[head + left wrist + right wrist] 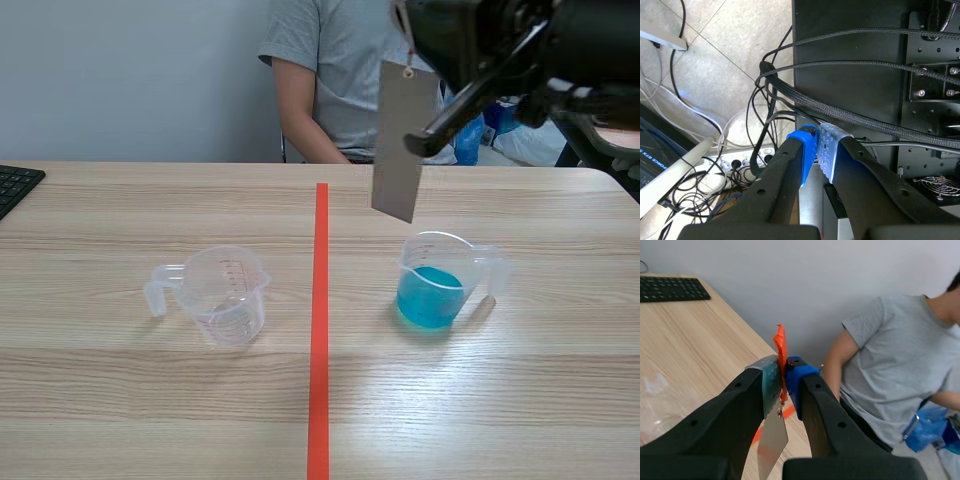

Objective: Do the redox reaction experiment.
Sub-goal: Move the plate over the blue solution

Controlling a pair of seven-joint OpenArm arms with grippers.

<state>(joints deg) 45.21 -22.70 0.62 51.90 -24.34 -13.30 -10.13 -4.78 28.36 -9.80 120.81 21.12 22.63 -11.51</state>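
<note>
Right gripper pinches orange-red tie on metal strip; likely thin, stiff, light, slick. Strip hangs at twelve o'clock of blue-liquid beaker. Left gripper closed, empty.

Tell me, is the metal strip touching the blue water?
Apart. The scene view shows the metal strip ending above the rim of the cup, with the blue water lower down.

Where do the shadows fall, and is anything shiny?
Scene view: soft, faint shadows hug the empty measuring cup and the cup of blue liquid. Right wrist view: the metal sheet hanging from the right gripper shows a dull reddish sheen.
</note>
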